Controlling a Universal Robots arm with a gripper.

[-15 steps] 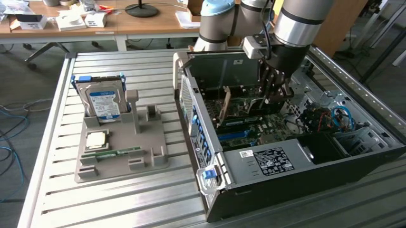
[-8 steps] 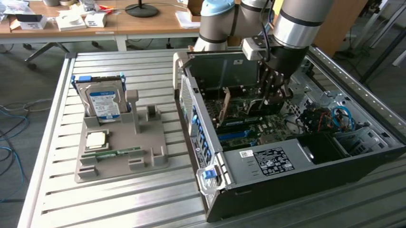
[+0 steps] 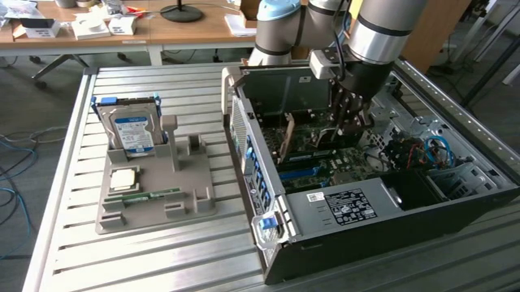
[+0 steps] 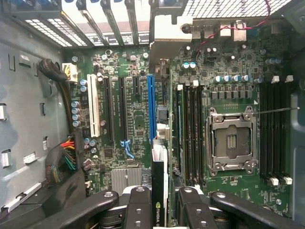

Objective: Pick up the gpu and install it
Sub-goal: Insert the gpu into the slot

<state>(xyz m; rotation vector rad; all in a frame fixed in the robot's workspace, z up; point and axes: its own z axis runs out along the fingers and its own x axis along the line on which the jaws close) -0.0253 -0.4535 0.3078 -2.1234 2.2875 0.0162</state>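
On the left of the tabletop (image 3: 122,261), a grey holder (image 3: 154,204) held a hard drive (image 3: 131,131). On the right, inside the open computer case (image 3: 366,240), the jaws squeezed the gpu (image 4: 159,186), so picking up was done. The gpu hung just by the blue slot (image 4: 150,105) and maybe was not pushed in yet.

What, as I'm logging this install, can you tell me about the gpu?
The gpu is a thin dark card seen edge-on, with a green NVIDIA logo; in the exterior view its edge looks brownish. It stands upright inside the open case, clamped between the end effector's fingers, in line with the blue slot on the motherboard. Whether it is seated cannot be told.
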